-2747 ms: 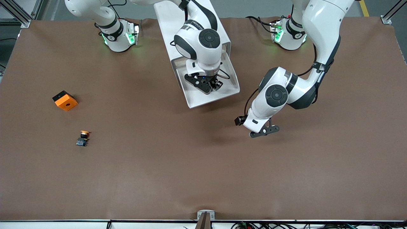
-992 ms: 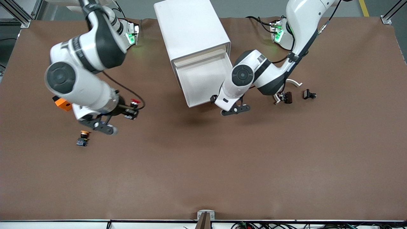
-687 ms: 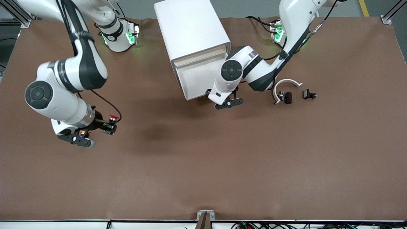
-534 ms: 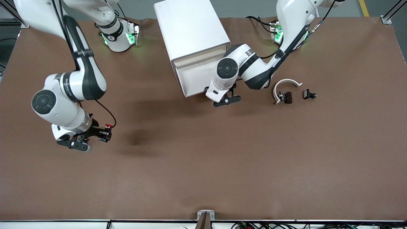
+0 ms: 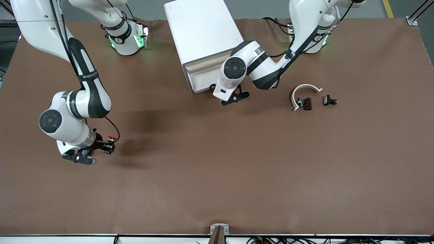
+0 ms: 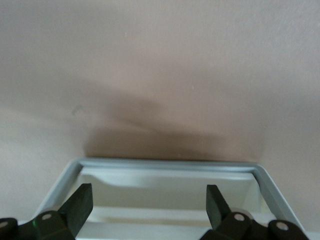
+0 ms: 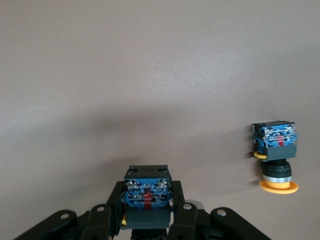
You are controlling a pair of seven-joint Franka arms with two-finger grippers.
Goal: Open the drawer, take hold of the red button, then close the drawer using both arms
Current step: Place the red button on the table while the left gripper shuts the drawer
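My right black two-finger gripper (image 5: 105, 148) pinches the small red-capped button (image 5: 111, 138) low over the brown table; it could slip; my left gripper (image 6: 149, 207), fingers apart, could jam the nearly shut white tray drawer (image 5: 200, 75).

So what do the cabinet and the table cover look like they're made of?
The cabinet looks like smooth white plastic or painted sheet: flat panels, rounded edges, a soft sheen. The table cover looks like matte brown paper or thin mat, given the ripples along its edges; which one is unclear.
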